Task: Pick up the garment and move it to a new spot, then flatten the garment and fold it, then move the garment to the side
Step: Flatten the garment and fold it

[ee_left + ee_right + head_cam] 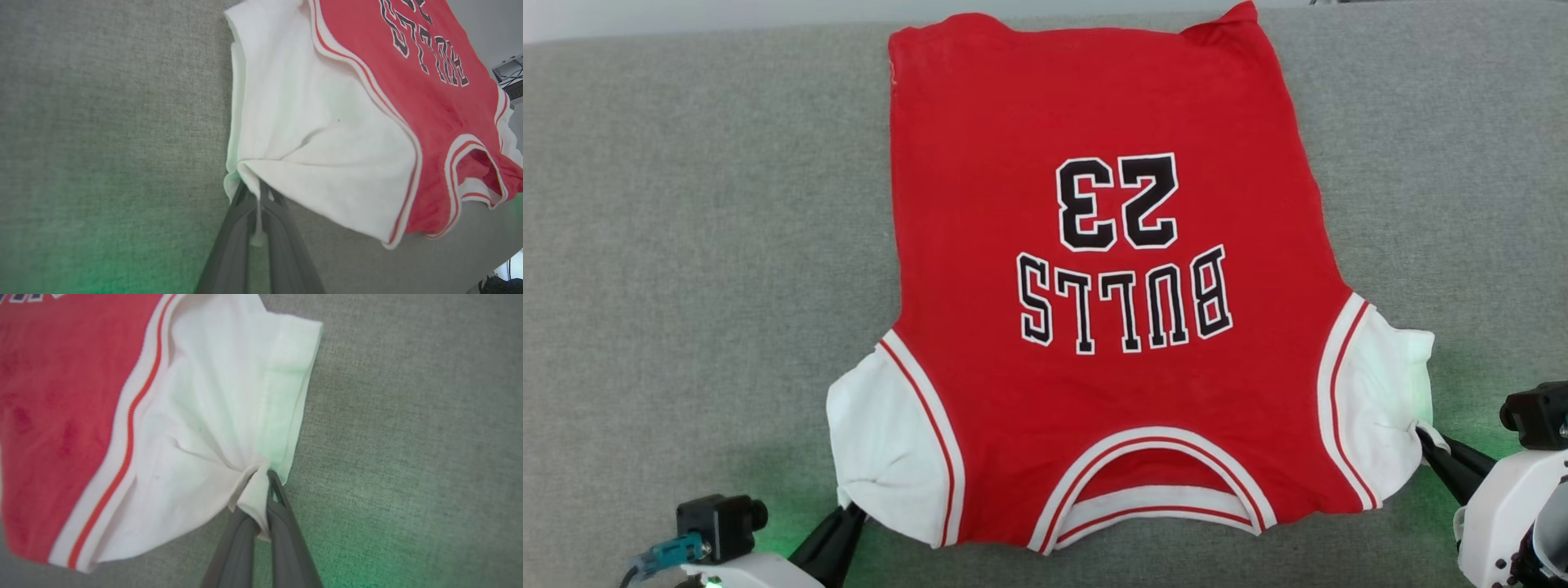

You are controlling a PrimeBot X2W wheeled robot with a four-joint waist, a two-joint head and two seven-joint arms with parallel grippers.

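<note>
Red garment (1111, 269) lies spread on grey fabric (686, 245); my left gripper (852, 510) and right gripper (1422, 434) each pinch one of its sleeves.

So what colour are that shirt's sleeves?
White sleeves, with white-and-red striped trim meeting the red garment; clearest in the left wrist view.

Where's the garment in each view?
Head view: garment centre, collar nearest the robot.
Left wrist view: upper right; left hand shut on its white sleeve.
Right wrist view: upper left; right hand shut on the other white sleeve.
Shared landmark: black lettering, centre in head, top right in left wrist, top-left corner in right wrist.
</note>
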